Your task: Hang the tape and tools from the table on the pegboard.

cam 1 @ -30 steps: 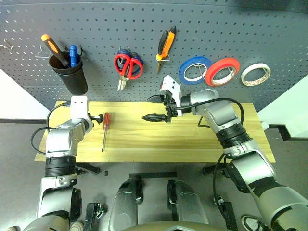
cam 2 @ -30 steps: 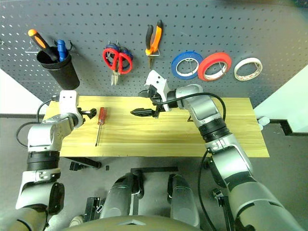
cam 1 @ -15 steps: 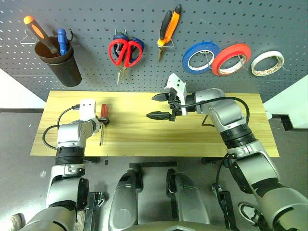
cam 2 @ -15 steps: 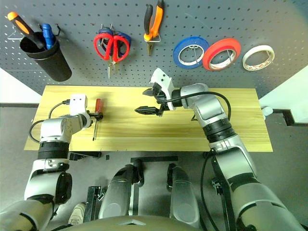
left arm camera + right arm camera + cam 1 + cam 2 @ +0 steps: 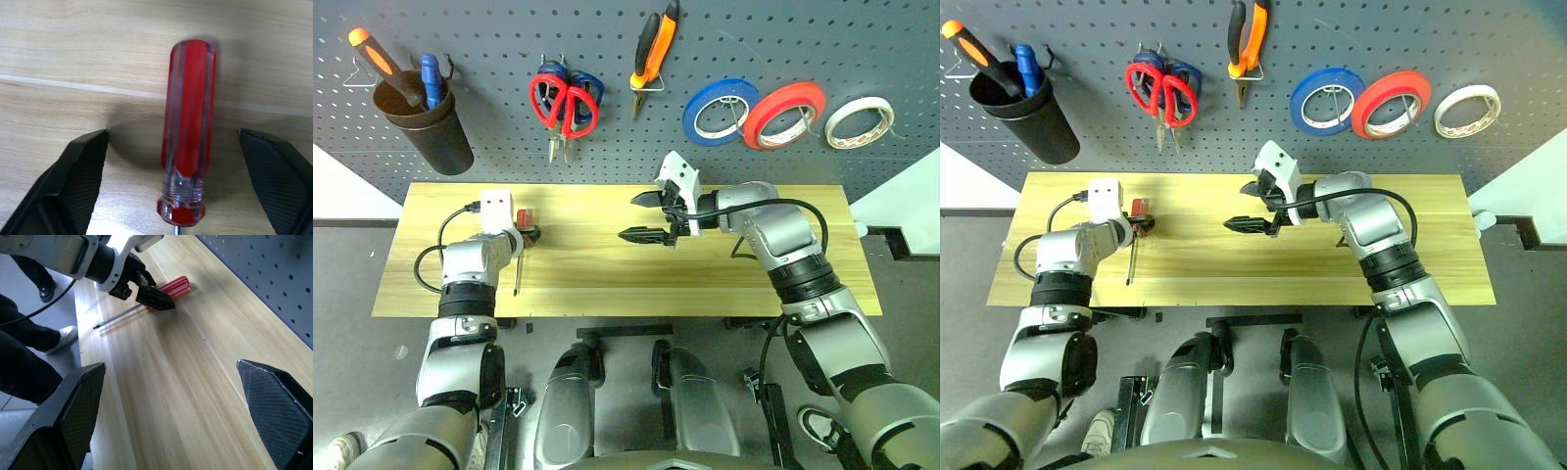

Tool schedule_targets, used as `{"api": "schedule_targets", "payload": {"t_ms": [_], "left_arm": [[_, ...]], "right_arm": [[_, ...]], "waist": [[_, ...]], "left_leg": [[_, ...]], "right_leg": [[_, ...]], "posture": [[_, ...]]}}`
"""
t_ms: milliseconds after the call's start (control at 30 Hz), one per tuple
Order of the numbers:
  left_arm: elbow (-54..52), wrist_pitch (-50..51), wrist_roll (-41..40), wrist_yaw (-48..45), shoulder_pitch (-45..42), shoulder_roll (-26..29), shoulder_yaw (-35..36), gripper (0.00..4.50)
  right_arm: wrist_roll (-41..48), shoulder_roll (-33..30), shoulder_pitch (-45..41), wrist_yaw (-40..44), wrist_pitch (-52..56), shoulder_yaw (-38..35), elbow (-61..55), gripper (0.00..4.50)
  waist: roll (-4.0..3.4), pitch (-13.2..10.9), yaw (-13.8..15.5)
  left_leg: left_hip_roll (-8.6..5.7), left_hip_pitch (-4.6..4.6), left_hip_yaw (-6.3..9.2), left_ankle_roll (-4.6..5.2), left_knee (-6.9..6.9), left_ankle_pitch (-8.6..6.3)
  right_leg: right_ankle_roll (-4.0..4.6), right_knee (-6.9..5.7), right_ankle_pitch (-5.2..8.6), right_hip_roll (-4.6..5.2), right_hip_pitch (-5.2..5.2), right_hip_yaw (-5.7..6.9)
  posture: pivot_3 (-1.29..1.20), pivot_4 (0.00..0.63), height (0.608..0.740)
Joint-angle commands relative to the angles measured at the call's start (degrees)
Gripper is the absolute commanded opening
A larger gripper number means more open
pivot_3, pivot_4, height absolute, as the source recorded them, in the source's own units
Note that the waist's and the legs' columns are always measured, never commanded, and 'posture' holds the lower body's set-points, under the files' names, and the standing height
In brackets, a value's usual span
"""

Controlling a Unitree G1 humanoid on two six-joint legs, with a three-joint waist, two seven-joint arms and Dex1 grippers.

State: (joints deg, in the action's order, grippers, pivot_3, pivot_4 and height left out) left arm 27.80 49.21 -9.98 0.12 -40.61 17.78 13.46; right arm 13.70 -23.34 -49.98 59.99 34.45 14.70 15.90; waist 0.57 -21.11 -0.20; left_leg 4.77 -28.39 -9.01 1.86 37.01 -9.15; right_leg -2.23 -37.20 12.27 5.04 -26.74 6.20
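Observation:
The red-handled screwdriver (image 5: pixel 188 132) lies on the table (image 5: pixel 705 284) near its left end, shaft toward the front edge. My left gripper (image 5: pixel 173 133) is open and straddles the handle, with a gap on each side; the right wrist view also shows this gripper (image 5: pixel 154 298) at the screwdriver (image 5: pixel 171 285). My right gripper (image 5: pixel 638 217) hovers open and empty over the table's middle. On the pegboard (image 5: pixel 489 39) hang the cream tape (image 5: pixel 859 122), the red-handled scissors (image 5: pixel 558 98) and the orange-and-black pliers (image 5: pixel 652 54).
A blue tape roll (image 5: pixel 721 110) and a red tape roll (image 5: pixel 783 115) hang beside the cream one. A black cup (image 5: pixel 431 137) on the pegboard's left holds an orange-handled screwdriver and a blue-handled tool. A person's legs (image 5: pixel 24 362) stand in front of the table, toward its left end.
The camera has tilted down. My left gripper has moved right from beside the screwdriver's handle to straddle it. The right gripper has stayed open over the table's middle.

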Motion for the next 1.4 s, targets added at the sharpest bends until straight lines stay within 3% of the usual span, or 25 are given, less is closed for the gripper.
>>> {"api": "schedule_targets", "payload": {"t_ms": [33, 267, 567, 933, 1033, 1167, 1400], "left_arm": [[-1.55, 2.68, 0.06, 1.35, 3.36, -0.42, 1.19, 3.18], [-4.47, 5.96, 0.04, 3.26, 4.79, -0.69, 2.63, 0.9], [-11.17, 7.83, -0.3, 1.46, 7.41, 0.24, 0.95, 0.9], [-42.33, 11.74, -7.1, -12.76, 21.7, 6.65, -1.78, 0.9], [-50.33, 9.95, -8.75, -16.01, 27.0, 8.21, -1.61, 0.9], [-57.18, -0.39, -12.4, -22.75, 33.9, 8.28, 2.2, 0.9], [-56.98, -11.35, -16.97, -27.38, 32.62, 8.78, 8.12, 0.9]], "right_arm": [[0.38, -0.29, -1.01, 0.31, -1.33, -1.77, -0.65, 4.5], [0.12, -0.28, -1.94, 0.57, -2.26, -2.0, 1.0, 4.5], [1.27, -0.85, -3.2, 4.21, -3.15, -2.88, 3.16, 4.5], [8.68, -4.51, -1.68, 11.09, -1.11, -8.19, -3.45, 4.5], [9.84, -5.47, -1.21, 12.34, -1.78, -8.91, -4.83, 4.5], [10.78, -7.61, -0.59, 15.02, -3.18, -9.45, -6.64, 4.5], [14.51, -7.23, -2.98, 15.96, -2.91, -12.67, -5.81, 4.5]], "waist": [[0.0, 0.0, -0.53], [0.0, 0.0, -1.02], [0.01, 0.01, -0.92], [0.3, 0.33, -0.67], [0.44, 0.81, -0.73], [0.49, 2.03, -0.76], [0.53, 5.53, -0.44]], "left_leg": [[0.0, 0.0, 0.0, 0.0, 0.0, 0.0], [0.0, 0.03, 0.0, -0.03, -0.16, 0.01], [0.0, 0.0, -0.03, -0.05, -0.22, 0.01], [-0.07, -0.51, -0.09, -0.72, -0.87, 0.42], [-0.08, -0.55, -0.1, -0.75, -0.92, 0.45], [-0.07, -0.66, -0.09, -0.76, -0.93, 0.45], [-0.02, -0.86, -0.1, -0.59, -0.9, 0.35]], "right_leg": [[0.0, 0.01, 0.0, 0.01, 0.0, 0.0], [0.0, 0.01, 0.0, -0.02, -0.05, 0.0], [0.0, 0.11, 0.0, -0.02, -0.09, -0.02], [-0.21, 0.3, -0.16, -0.03, -0.71, 0.09], [-0.22, 0.39, -0.16, -0.07, -0.72, 0.13], [-0.24, 0.66, -0.19, -0.14, -0.69, 0.19], [-0.37, 1.2, -0.56, -0.46, -0.55, 0.35]], "posture": [[-0.05, 0.411, 0.73], [-0.05, 0.402, 0.73], [-0.04, 0.353, 0.73], [-0.01, 0.239, 0.73], [0.0, 0.213, 0.73], [0.02, 0.171, 0.73], [0.06, 0.099, 0.73]]}}
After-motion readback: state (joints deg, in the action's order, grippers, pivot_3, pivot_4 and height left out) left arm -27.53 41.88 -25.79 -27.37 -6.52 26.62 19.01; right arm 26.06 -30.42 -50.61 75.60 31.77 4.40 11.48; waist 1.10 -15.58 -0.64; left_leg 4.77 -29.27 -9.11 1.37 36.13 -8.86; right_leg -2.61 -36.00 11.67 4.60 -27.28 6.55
